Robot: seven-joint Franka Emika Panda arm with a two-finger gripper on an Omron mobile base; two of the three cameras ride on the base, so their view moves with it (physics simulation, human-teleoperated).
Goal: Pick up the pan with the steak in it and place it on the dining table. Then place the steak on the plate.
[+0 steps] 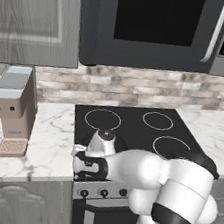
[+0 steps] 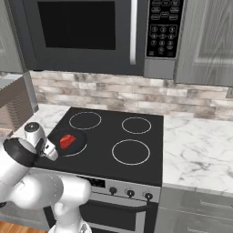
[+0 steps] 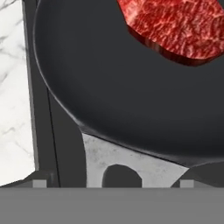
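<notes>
Two small finger tips of our gripper stand wide apart, holding nothing, one on each side of the grey handle of the pan. The pan sits on the stovetop with the steak inside. We should go down a little more, squeeze the handle, then lift slowly and keep the pan flat.

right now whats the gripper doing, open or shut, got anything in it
Gripper: open, holding nothing; its tips sit on either side of the pan handle, not closed on it.
</notes>
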